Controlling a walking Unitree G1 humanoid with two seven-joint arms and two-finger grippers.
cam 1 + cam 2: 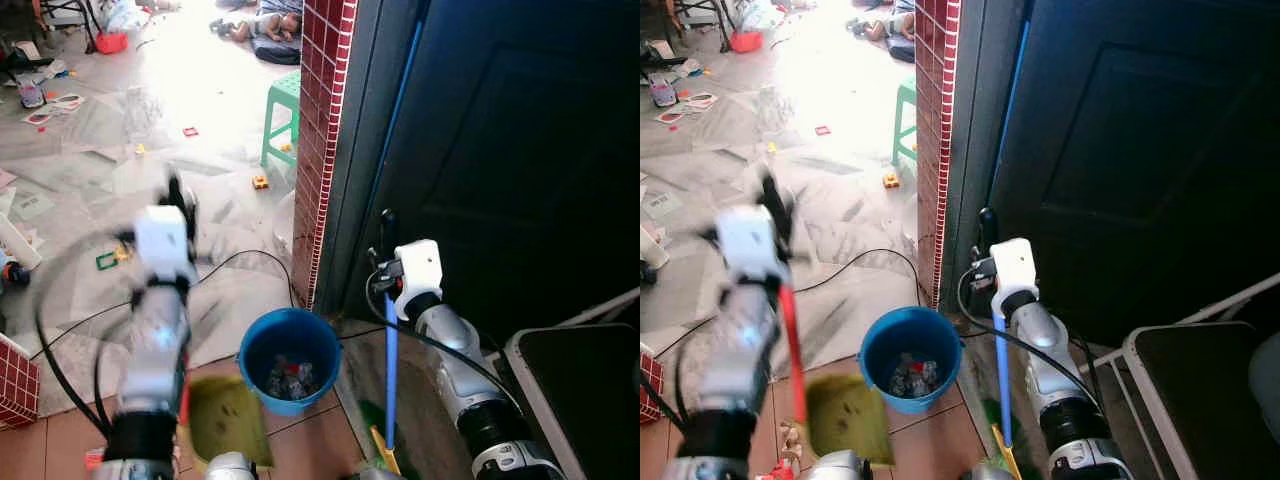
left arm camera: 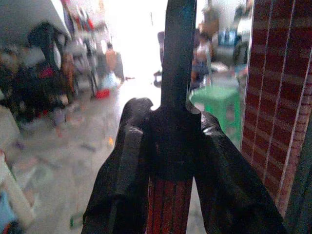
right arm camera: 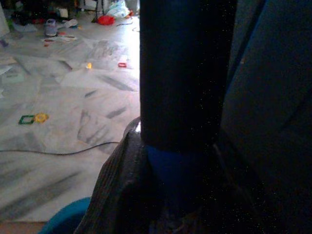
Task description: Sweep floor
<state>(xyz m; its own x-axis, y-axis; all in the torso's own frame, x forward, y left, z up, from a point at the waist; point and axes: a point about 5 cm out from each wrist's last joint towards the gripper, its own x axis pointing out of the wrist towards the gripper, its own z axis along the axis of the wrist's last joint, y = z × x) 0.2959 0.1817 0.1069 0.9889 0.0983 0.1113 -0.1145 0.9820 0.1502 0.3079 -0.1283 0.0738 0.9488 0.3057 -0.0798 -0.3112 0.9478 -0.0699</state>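
— Both arms first: what do they grip?
— Left gripper (image 2: 168, 161) pinches a red-handled dustpan (image 1: 845, 415), blurred, at seven o'clock. Right gripper (image 1: 385, 262) clamps a blue broom handle (image 1: 390, 345) at five o'clock, upright before the dark door (image 1: 520, 150).
— And between them?
— Blue bucket (image 1: 290, 358) holding scraps, beside the red brick pillar (image 1: 322, 120). Green stool (image 1: 283, 110) at twelve, small toys scattered on the floor (image 1: 150, 150).

Your left gripper (image 1: 178, 190), blurred at left of centre, has fingers (image 2: 129, 165) clamped around a handle. Your right gripper (image 1: 386, 222), right of centre, grips likewise.
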